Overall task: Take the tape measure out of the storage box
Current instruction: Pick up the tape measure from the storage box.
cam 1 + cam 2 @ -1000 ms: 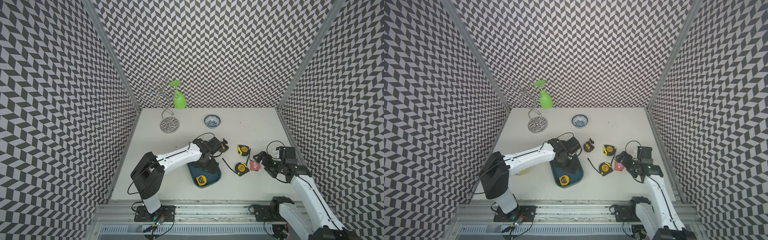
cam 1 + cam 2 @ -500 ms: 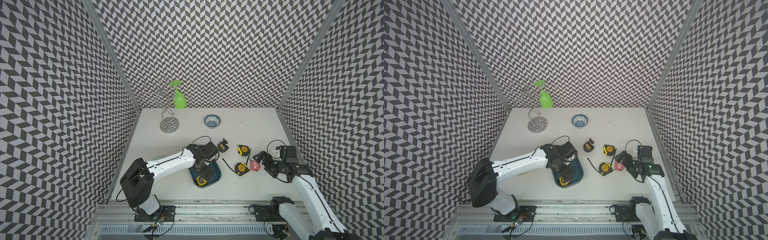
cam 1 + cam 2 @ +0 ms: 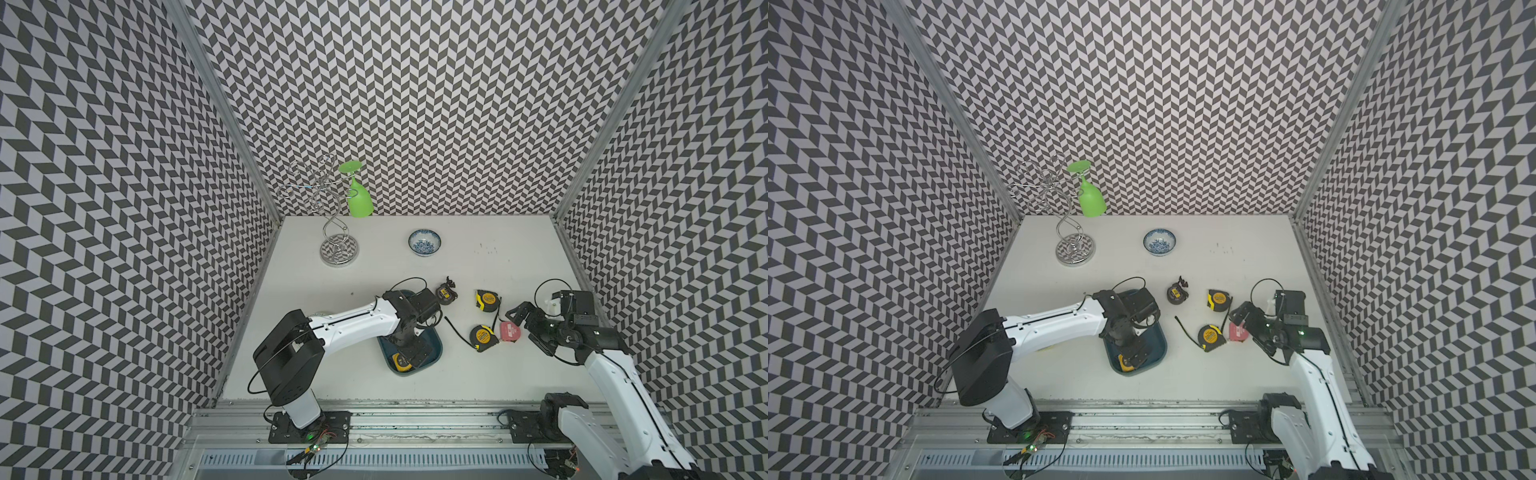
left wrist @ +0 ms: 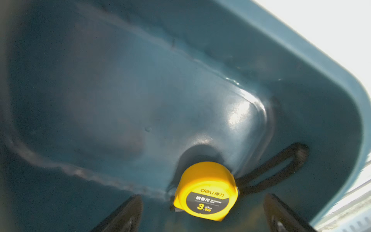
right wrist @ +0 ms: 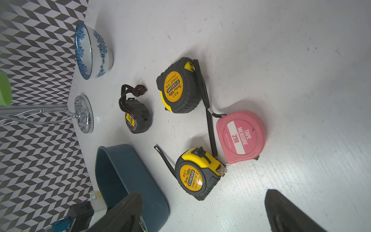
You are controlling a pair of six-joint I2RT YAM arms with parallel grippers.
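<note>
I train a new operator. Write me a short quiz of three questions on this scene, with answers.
1. True or false: the yellow tape measure lies inside the storage box.
2. How many tape measures lie on the table, outside the box?
3. The left gripper is: A open; B shut on a tape measure; C out of view.
Key: 1 true. 2 four: pink one, small black one, two black-and-yellow ones. 3 A.
</note>
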